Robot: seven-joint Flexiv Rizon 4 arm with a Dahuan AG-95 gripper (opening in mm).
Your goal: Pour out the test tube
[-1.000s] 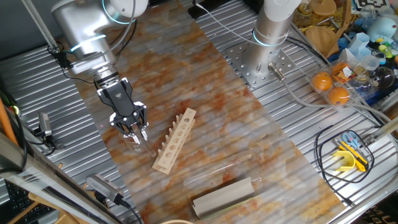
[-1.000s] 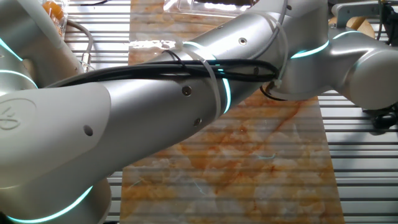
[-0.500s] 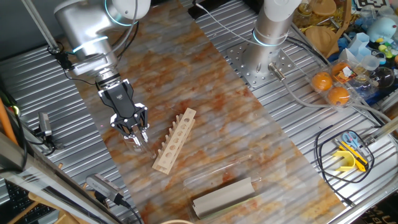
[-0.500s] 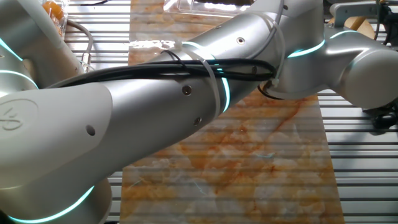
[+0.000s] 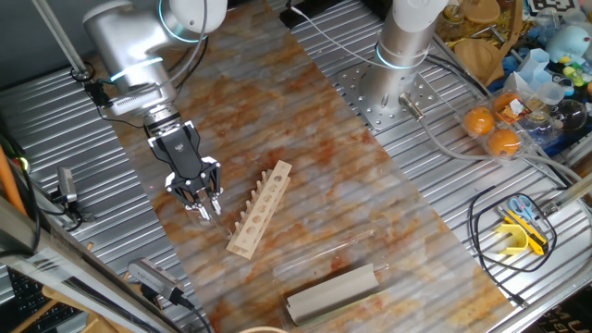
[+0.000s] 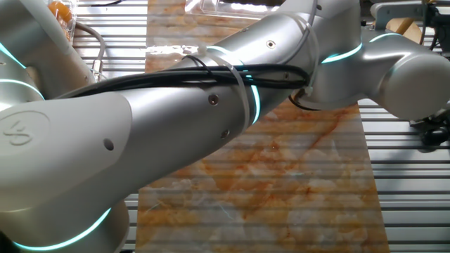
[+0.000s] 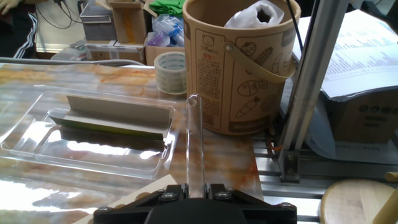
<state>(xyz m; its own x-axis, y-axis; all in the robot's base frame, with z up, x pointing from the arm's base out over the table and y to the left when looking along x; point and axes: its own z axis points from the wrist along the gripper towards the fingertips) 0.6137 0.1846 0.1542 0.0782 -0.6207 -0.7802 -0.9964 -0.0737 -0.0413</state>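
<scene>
Glass test tube point(image 7: 194, 142) sits clamped betw. the hand's point(image 5: 198, 196) fingers; hand view shows it sticking straight out from the jaws, open rim at far end. Hand hangs above the table's point(image 5: 305, 120) marbled mat, just left of wooden tube rack point(image 5: 260, 209). Clear plastic tray point(image 5: 324, 253) lies nearer the front edge, w/ grey block point(image 5: 335, 290) in it. Other fixed view: arm blocks nearly everything.

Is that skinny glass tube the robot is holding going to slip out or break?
The test tube looks like smooth clear glass, so probably slippery and fragile if squeezed hard. The gripper pinches only its upper end, so it might tilt. It's round, so would likely roll if dropped.
</scene>
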